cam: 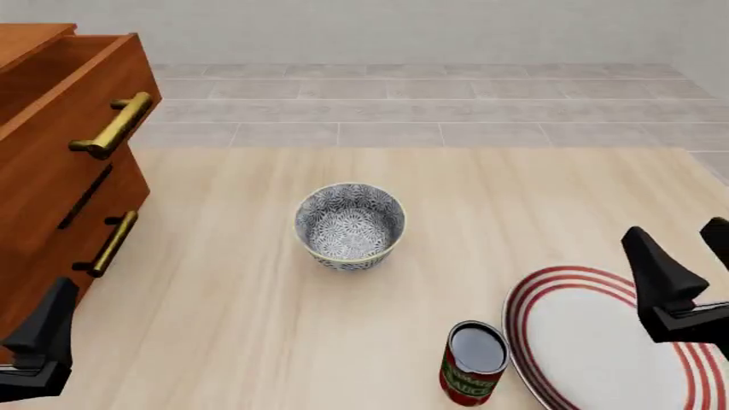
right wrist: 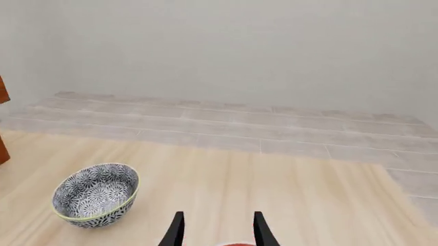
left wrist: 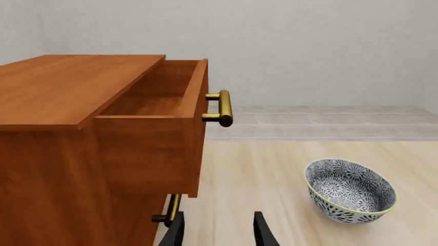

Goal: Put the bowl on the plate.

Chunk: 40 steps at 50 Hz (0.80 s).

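Bowl (cam: 350,226) is sitting upright mid-table, well apart from both grippers; plate (cam: 603,342) is lying near right. Right gripper (cam: 684,260), fingers spread and empty, is hovering over the plate and seems better placed to pinch the bowl's rim, avoiding the can (cam: 472,362).

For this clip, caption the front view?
Patterned bowl upright mid-table, red-ringed plate near-right beside tin can; both grippers open, empty.
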Motion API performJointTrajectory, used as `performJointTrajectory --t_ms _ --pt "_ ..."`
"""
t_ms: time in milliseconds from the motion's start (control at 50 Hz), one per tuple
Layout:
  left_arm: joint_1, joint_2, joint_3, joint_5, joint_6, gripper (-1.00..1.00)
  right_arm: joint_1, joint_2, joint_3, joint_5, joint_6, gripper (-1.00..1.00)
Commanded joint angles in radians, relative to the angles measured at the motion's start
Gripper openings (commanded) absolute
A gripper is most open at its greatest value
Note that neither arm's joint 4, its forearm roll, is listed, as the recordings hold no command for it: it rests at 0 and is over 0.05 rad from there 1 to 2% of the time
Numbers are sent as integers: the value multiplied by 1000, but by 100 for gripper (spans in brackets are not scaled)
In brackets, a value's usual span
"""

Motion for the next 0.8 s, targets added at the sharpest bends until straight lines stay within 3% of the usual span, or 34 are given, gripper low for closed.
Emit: performJointTrajectory --t_ms 20,80,120,180,280,320,400,460,480,520,580,620,720,800 --pt "0 0 0 0 0 100 91 164 -110 -50 -2 100" --pt "0 0 0 0 0 100 120 208 -143 -59 7 100" --pt "0 0 0 0 0 100 154 274 -164 -78 -16 100" --pt "0 0 0 0 0 100 176 347 -194 -105 17 100" --pt "0 0 0 0 0 100 207 404 -231 -105 0 100" --pt "0 0 0 0 0 100 210 433 -257 -95 27 100" --pt "0 0 0 0 0 100 230 471 -310 -66 5 100" --pt "0 0 0 0 0 100 246 516 -371 -31 27 100" --pt "0 0 0 0 0 100 252 537 -389 -25 64 100" --pt "0 0 0 0 0 100 299 607 -432 -4 25 100" --pt "0 0 0 0 0 100 313 655 -477 18 31 100" --pt "0 0 0 0 0 100 327 688 -496 25 -15 100" --pt "0 0 0 0 0 100 356 766 -547 33 -7 100" --pt "0 0 0 0 0 100 377 824 -603 71 37 100"
